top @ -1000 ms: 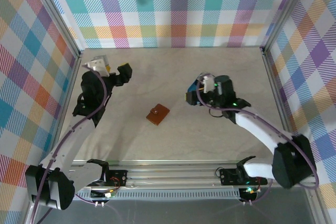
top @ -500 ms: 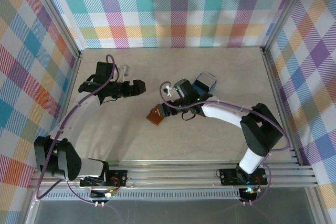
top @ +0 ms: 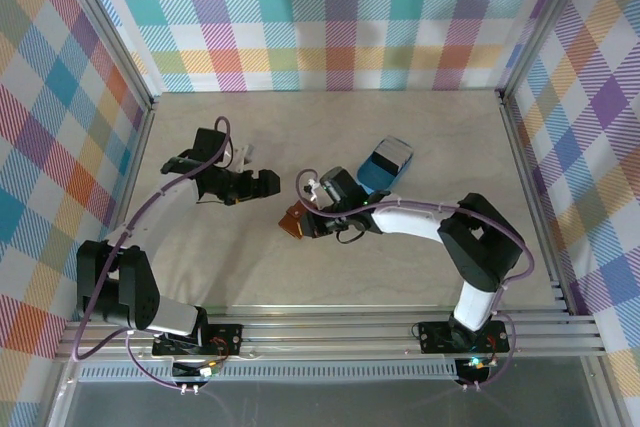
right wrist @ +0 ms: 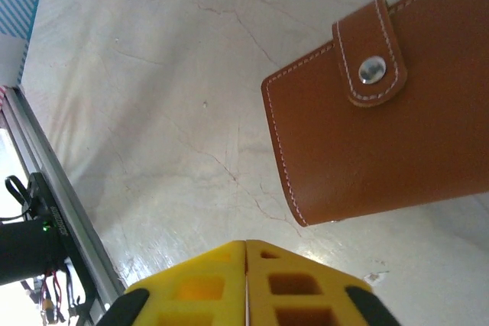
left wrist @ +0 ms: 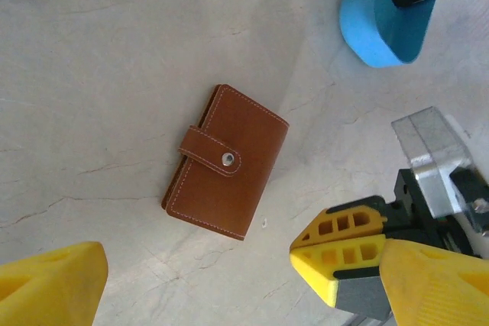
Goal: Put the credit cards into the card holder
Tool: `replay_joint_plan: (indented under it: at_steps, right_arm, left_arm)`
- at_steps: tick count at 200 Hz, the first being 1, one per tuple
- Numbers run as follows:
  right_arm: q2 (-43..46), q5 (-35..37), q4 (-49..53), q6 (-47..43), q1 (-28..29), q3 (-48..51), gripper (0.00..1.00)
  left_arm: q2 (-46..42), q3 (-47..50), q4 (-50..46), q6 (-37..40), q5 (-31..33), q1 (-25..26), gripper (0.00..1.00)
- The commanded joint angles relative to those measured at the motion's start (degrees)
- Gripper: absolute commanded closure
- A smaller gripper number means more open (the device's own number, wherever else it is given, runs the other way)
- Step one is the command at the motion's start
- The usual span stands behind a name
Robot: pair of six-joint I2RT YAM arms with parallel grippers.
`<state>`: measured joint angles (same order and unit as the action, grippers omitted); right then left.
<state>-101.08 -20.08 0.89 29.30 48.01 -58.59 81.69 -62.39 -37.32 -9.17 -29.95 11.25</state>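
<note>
The brown leather card holder [top: 293, 219] is lying flat on the counter [top: 420, 127], roughly in the middle and a bit toward the left. It's folded shut, with the snap tab buttoned down across the front.

The right claw [top: 311, 221] is sitting low just beside the holder's right edge. From its own wrist camera the two yellow fingers are pressed together with nothing between them, so it isn't gripping the wallet, whose corner is lying just past the tips.

The left claw [top: 265, 184] is hanging just to the far left of the holder. Its fingers are standing wide apart and it's looking straight down at the wallet without touching it.

A blue rounded plastic tray [top: 385, 164] is resting farther back and to the right of the holder, well apart from it.
</note>
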Motion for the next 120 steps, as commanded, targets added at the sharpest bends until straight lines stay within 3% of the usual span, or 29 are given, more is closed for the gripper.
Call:
replay_joint_plan:
  at_steps: [1,57,120]
  right_arm:
    - [-1.63,-0.14,-3.32,2.62,0.59,0.51,0.99]
    - [-4.48,8.11,-3.26,2.52,1.91,-0.42,1.0]
    - [-9.38,9.04,-5.35,3.35,3.08,-3.45,1.0]
  left_arm:
    - [-0.04,0.93,1.3,-1.07,0.37,0.27,0.08]
    - [1.27,1.13,2.15,-2.08,1.04,-0.07,0.08]
    - [1.72,1.22,2.34,-2.7,2.09,-0.61,0.08]
